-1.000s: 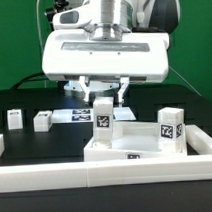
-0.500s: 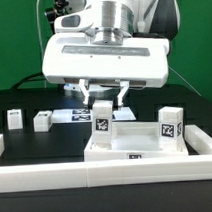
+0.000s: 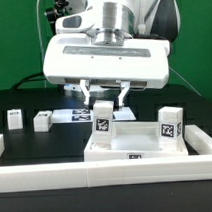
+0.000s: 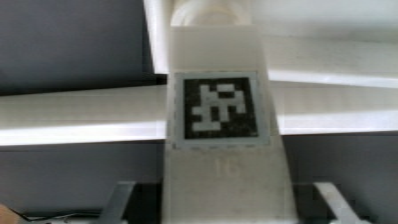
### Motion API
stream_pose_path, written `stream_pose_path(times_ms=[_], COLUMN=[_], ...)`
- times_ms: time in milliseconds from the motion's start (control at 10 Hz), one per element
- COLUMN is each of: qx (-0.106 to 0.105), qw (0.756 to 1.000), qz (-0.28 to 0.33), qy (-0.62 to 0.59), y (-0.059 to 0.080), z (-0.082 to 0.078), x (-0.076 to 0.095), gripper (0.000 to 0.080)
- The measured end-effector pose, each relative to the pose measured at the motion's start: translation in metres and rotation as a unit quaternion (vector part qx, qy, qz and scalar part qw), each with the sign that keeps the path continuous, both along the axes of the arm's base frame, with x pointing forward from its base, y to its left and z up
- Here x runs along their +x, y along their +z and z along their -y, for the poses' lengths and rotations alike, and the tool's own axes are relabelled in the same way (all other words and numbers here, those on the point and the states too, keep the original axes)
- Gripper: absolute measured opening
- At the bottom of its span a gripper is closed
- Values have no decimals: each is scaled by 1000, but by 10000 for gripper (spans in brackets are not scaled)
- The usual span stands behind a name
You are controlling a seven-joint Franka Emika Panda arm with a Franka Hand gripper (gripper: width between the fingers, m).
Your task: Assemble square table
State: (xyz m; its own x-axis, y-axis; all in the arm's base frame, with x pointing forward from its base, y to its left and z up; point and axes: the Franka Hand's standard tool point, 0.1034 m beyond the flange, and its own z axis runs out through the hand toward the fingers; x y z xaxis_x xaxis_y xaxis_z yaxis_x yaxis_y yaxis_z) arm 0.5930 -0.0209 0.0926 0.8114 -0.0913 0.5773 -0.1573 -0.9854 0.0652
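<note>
Two loose leg pegs (image 3: pixel 14 119) left lying on the black bench (image 3: pixel 56 141), marker board (image 3: pixel 72 116) laid behind, upright tagged leg (image 3: pixel 103 121) (image 4: pixel 217 110) pinched in the hand (image 3: pixel 103 99) at the square table top (image 3: pixel 146 152) front left corner, corner leg (image 3: pixel 171 126) stood rightmost.

Exterior view: bright, even light, seemingly from above. White tabletop (image 3: pixel 146 150) is nearly blown out, its edges hard to separate. Black desk (image 3: pixel 56 141) is matte, with only short soft shadows beside parts. Coarse, low resolution.

Wrist view: dimmer, grey cast, soft focus overall. Leg (image 4: pixel 217 110) fills the frame, tag edges smeared.
</note>
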Motion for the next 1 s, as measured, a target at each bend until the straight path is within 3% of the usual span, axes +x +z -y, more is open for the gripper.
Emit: stream_pose_path(times_ms=[300, 400, 500, 1000], qx=[5, 5, 4, 4], qw=[1000, 1000, 1000, 1000], qz=[-13, -13, -14, -15], qy=[-1, -1, -1, -1], y=[-3, -3, -4, -5], z=[0, 0, 0, 0], x=[-1, -1, -1, -1], gripper=[291, 498, 599, 647])
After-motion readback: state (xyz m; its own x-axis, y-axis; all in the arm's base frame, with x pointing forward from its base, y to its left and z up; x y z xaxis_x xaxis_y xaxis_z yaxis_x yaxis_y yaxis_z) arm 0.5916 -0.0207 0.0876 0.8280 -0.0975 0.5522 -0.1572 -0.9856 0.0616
